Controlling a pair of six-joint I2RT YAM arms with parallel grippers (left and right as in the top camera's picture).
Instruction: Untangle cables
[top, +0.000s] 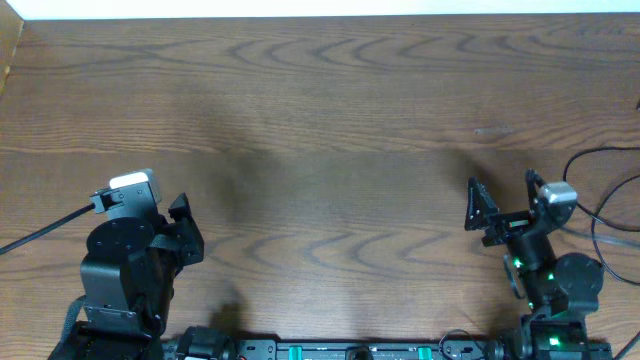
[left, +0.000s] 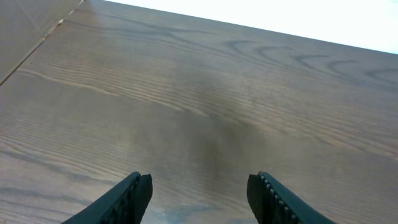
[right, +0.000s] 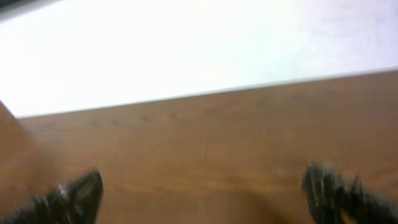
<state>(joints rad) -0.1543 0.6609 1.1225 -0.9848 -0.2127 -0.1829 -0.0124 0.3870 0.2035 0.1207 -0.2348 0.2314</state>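
We note the thin black looping cables (top: 597, 213) at the brown wood-grain table's (top: 320, 100) right edge, just right of the black right gripper (top: 506, 195), whose jaws are wide and empty. The black left gripper (left: 200, 182), jaws apart and empty, is well away.

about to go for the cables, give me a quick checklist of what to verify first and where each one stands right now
1. Left gripper open and empty: ok. Its fingers are apart with only wood between them.
2. Right gripper open and empty: ok. Its fingers are wide apart with nothing between them.
3. Right wrist view sharp enough to aim with: not ok. It is blurred.
4. Cables located: ok. Thin black cords show at the right edge of the table, cut off by the frame, and no white one is in sight.
5. Where those cords cross: cannot tell.
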